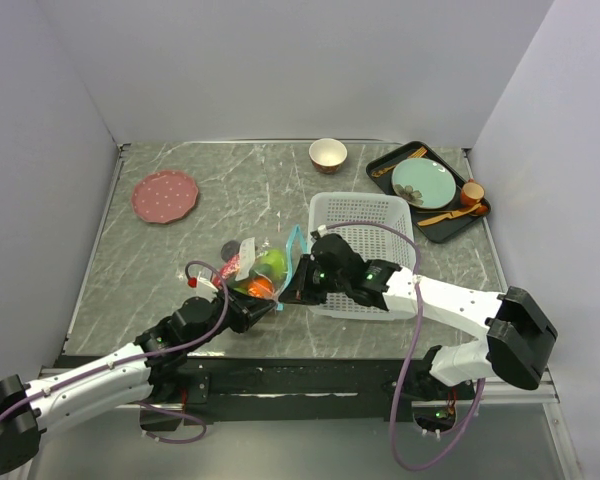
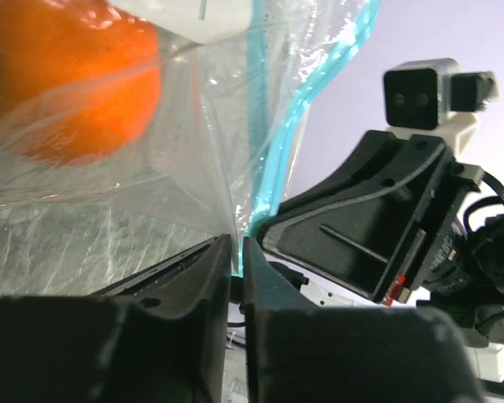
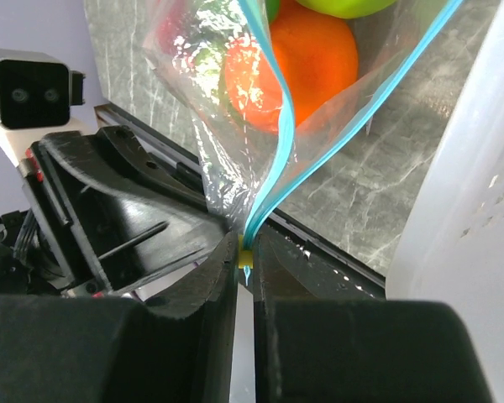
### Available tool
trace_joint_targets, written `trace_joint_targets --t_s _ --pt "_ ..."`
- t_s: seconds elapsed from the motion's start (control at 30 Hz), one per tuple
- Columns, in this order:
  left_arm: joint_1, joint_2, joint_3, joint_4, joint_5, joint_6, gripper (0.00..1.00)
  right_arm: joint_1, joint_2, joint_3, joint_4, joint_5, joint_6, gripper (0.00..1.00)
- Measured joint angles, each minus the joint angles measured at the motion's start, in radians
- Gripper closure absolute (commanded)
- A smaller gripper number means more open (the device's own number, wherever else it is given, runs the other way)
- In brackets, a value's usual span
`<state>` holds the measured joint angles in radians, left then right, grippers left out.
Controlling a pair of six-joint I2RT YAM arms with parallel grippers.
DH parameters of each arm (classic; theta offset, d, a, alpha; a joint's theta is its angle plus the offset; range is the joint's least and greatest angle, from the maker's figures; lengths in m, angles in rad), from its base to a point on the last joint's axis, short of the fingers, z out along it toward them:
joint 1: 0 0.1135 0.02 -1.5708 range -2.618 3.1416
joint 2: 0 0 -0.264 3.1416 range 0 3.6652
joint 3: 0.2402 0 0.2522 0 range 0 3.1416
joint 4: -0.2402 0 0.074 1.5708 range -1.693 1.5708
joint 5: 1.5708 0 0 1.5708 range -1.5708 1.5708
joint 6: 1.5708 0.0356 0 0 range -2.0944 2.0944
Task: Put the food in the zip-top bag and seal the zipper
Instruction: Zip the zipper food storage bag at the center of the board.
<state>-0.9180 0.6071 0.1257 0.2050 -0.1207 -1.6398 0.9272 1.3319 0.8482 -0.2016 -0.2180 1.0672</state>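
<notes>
The right claw (image 3: 245, 248) is pinched almost closed on the zipper (image 3: 260, 220). The left claw (image 2: 237, 252) nips the same teal edge close beside it, jaws nearly touching. Sealing appears to be the step in hand. Above the pinch the strip's two tracks gape apart, so next one claw should probably anchor while the other slides along, pressing. The clear zip-top bag (image 1: 263, 266) sits between the claws, over the counter (image 1: 160, 270) beside the basket (image 1: 365, 212). An orange (image 3: 307, 59) and a green apple (image 3: 344, 7) show through it.
</notes>
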Motion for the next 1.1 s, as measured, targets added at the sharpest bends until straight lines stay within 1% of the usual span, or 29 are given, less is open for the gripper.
trace_joint_targets --t_s 0.37,0.4,0.57,0.6,0.8,0.87,1.1 --pt "0.000 0.008 -0.008 0.068 0.011 -0.018 0.74 0.000 -0.011 -0.039 0.053 0.014 0.040 0.89" --pt "0.000 0.011 -0.008 0.069 0.012 -0.022 0.72 -0.001 -0.015 -0.041 0.057 0.016 0.043 0.89" --pt "0.000 0.010 -0.008 0.074 0.017 -0.031 0.69 -0.018 -0.049 -0.075 0.080 0.015 0.063 0.89" --pt "0.000 0.008 -0.008 0.075 0.017 -0.032 0.66 -0.023 -0.052 -0.076 0.082 0.015 0.064 0.89" --pt "0.000 -0.009 -0.010 0.074 0.016 -0.039 0.62 -0.041 -0.071 -0.092 0.112 0.010 0.082 0.89" --pt "0.000 -0.009 -0.010 0.074 0.016 -0.040 0.57 -0.045 -0.071 -0.094 0.121 0.006 0.088 0.89" --pt "0.000 0.029 -0.015 0.106 0.014 -0.045 0.59 -0.051 -0.071 -0.095 0.146 -0.013 0.093 0.89"
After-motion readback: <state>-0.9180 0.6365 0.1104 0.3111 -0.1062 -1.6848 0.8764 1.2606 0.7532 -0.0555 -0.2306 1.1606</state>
